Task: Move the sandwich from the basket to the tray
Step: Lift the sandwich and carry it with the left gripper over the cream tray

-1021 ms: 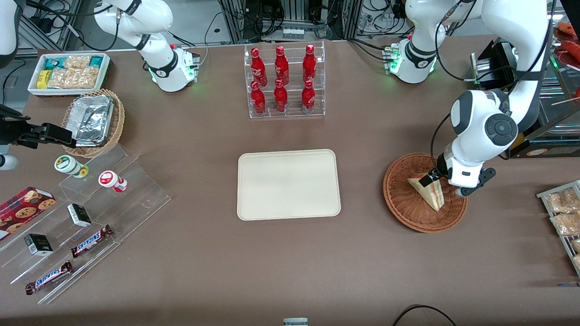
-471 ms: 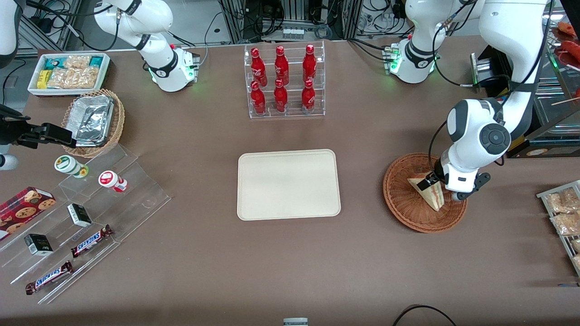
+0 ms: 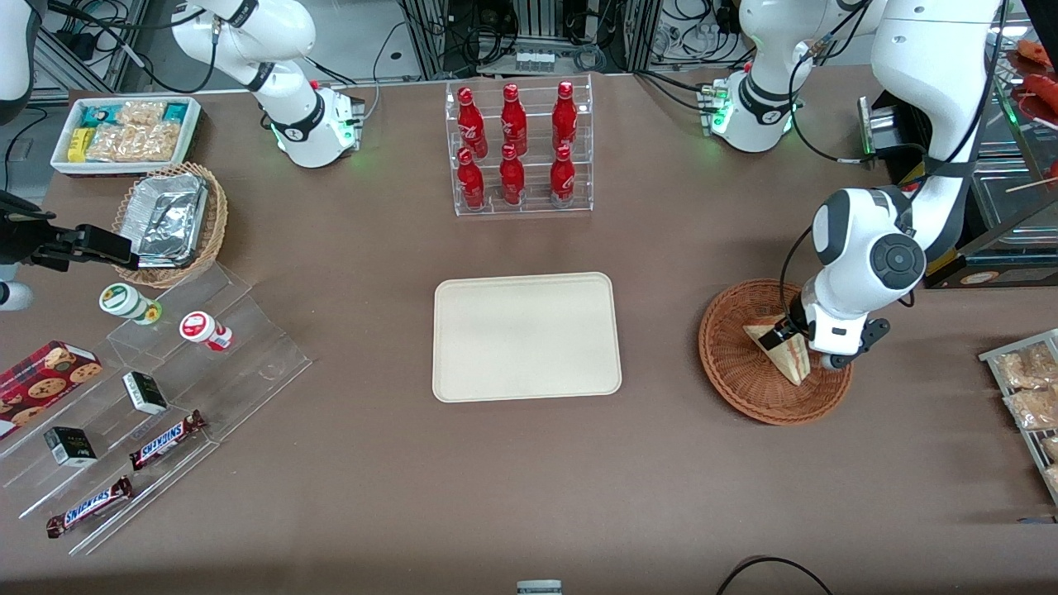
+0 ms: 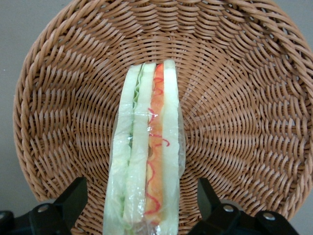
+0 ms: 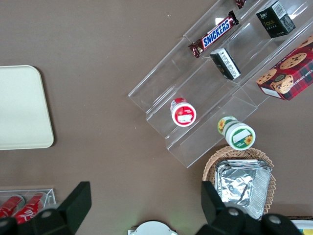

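While the small triangular sandwich [image 3: 781,354] of pale bread in clear wrap is lying on its side inside the round, reddish-brown woven wicker basket [image 3: 736,373], the working left arm's black two-finger gripper [image 3: 795,342] is hanging low over it, inside the basket's rim. Compared with one second ago, the arm's white wrist housing is sitting lower and slightly closer to the basket's middle, so that it is now covering more of the basket's edge toward the working arm's end of the table. The sandwich and basket are lying where they lay before.

In the left wrist view, the sandwich [image 4: 146,147] is showing its filling edge, with green, pale, orange and red layers running lengthwise, and the basket's weave [image 4: 244,122] is surrounding it. The two black fingers [image 4: 73,198] are standing apart, one on each flat bread face, each with a visible gap to the wrap; neither is touching it.

The flat cream-white rectangular tray [image 3: 526,336] with rounded corners is lying bare at the table's middle, well apart from the basket.
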`<state>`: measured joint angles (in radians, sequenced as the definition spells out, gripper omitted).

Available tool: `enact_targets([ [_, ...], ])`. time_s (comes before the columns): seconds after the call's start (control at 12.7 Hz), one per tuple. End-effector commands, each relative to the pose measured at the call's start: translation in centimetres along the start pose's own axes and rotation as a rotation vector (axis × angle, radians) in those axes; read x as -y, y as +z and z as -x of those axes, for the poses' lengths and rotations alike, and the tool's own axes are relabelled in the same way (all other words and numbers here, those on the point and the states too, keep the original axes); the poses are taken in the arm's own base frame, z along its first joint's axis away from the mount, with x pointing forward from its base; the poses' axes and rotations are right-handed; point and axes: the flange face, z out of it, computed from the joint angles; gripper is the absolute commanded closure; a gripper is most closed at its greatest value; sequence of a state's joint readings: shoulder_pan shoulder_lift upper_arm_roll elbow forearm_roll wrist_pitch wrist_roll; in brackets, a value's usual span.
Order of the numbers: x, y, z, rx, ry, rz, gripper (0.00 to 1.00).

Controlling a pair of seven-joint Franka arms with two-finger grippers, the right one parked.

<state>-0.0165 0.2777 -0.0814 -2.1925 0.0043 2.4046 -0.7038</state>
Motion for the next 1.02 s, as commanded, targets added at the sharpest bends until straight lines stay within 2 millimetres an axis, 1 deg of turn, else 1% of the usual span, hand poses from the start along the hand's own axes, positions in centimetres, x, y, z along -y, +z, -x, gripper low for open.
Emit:
enact_targets([
  [0.0, 0.3, 0.1, -0.3, -0.019, -0.017, -0.003, 0.81],
  [0.08, 0.3, -0.2, -0.3, -0.021, -0.015, -0.002, 1.0],
  [0.24, 0.3, -0.6, -0.3, -0.022, -0.008, -0.003, 1.0],
  [0.39, 0.2, -1.9, -0.1, -0.016, 0.0, -0.014, 1.0],
  [0.55, -0.7, -4.2, -0.2, 0.0, 0.015, -0.034, 1.0],
  [0.79, -2.7, -7.6, -0.4, 0.029, 0.046, -0.061, 1.0],
  [0.86, -4.2, -9.1, -0.1, 0.034, 0.078, -0.068, 1.0],
  [0.94, -5.8, -9.9, 0.5, 0.042, 0.121, -0.075, 1.0],
])
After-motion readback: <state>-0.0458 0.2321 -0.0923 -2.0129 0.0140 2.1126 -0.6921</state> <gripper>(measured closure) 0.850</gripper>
